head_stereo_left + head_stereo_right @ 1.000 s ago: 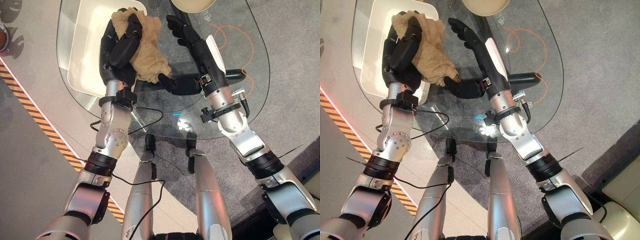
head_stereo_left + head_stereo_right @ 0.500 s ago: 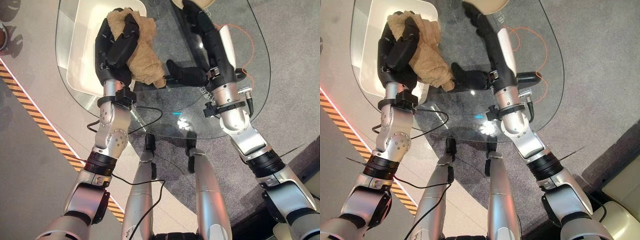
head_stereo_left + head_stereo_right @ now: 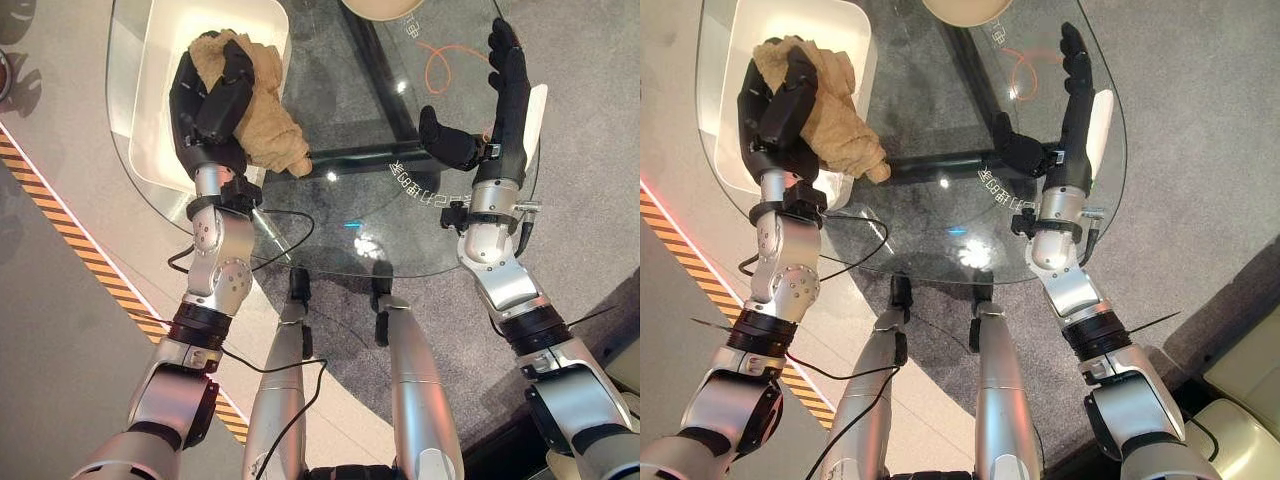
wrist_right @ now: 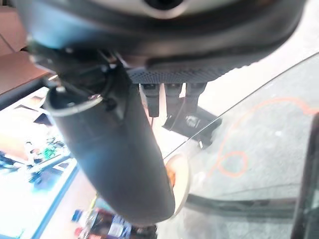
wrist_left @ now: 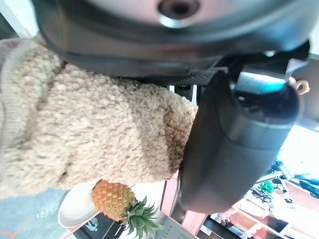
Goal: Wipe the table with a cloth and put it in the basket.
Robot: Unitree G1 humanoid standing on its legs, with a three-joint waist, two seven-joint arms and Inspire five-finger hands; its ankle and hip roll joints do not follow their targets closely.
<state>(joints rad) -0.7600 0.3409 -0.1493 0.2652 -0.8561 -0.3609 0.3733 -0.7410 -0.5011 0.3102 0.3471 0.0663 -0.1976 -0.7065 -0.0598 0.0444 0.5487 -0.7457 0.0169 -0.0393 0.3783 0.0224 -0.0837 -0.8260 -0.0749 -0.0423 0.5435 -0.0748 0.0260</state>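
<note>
Left hand (image 3: 205,100) curled tight round the tan cloth (image 3: 255,120), bunching it in the palm with a loose tail hanging toward 4 o'clock, probably so nothing drags on the glass. Held over the white basket (image 3: 160,60) at about 10 o'clock on the glass table (image 3: 350,210), apparently placed for the drop, wiping judged done. Right hand (image 3: 495,110) at 2 o'clock, fingers straight, thumb spread, holding nothing, moving at the table's far edge, seemingly clear of the work. Beyond, a pale bowl (image 3: 380,8) at 12 o'clock.
</note>
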